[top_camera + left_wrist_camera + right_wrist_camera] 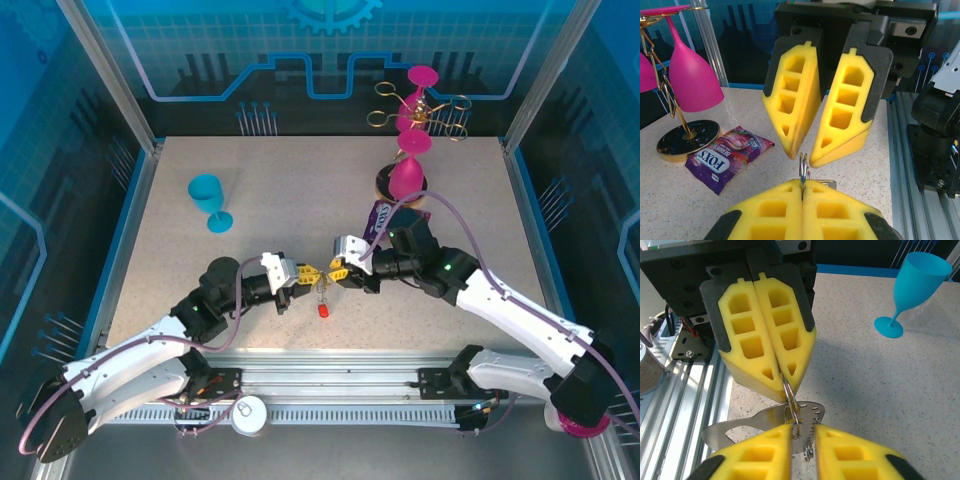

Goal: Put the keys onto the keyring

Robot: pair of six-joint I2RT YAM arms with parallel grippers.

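My left gripper and right gripper meet tip to tip over the near middle of the table. The left gripper is shut on a thin silver split ring of the keyring. A flat grey metal loop hangs from that ring under the fingers. My right gripper is open, its yellow pads either side of the ring, the left pad touching it. A red-headed key sits just below the grippers; whether it hangs or lies on the table I cannot tell. No yellow-headed key can be made out.
A purple snack packet lies beside the gold rack's black base, which carries pink glasses at the back right. A blue goblet stands at the back left. The metal rail edge runs along the table's near edge.
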